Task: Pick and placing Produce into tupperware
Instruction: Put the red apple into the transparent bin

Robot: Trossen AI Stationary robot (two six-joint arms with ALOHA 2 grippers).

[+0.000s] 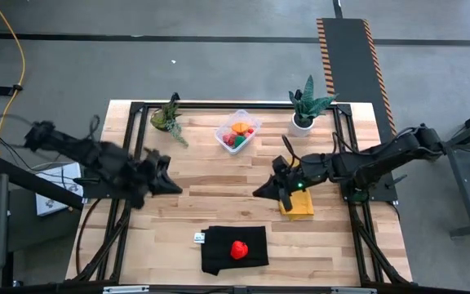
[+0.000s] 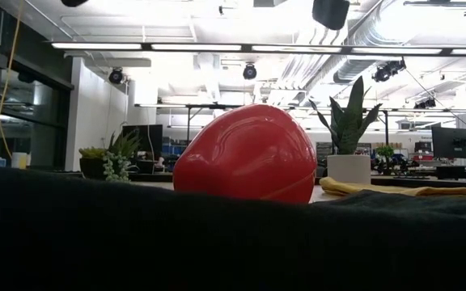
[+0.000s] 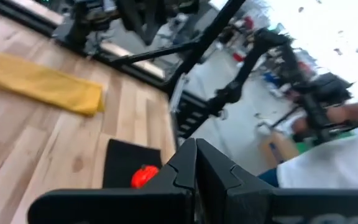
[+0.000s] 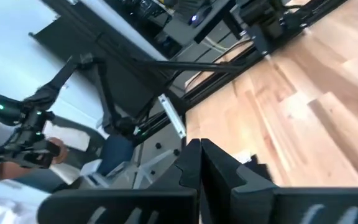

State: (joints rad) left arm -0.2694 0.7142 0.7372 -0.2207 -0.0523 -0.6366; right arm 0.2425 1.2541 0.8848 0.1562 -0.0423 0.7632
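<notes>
A red strawberry-like piece (image 1: 238, 249) lies on a black cloth (image 1: 219, 255) near the table's near edge. It fills the low view (image 2: 245, 153) and shows in the left wrist view (image 3: 143, 177). The clear tupperware (image 1: 237, 131) stands toward the far edge with red, orange and green produce inside. My left gripper (image 1: 168, 177) hovers left of centre, its fingers shut (image 3: 196, 157). My right gripper (image 1: 261, 190) hovers right of centre, beside the yellow cloth, also shut (image 4: 199, 155). Neither holds anything.
A folded yellow cloth (image 1: 298, 204) lies under the right arm. Two potted plants stand at the far edge, one left (image 1: 168, 117) and one in a white pot (image 1: 303, 121). A small white tag (image 1: 200, 238) sits beside the black cloth. Bare wood lies between the grippers.
</notes>
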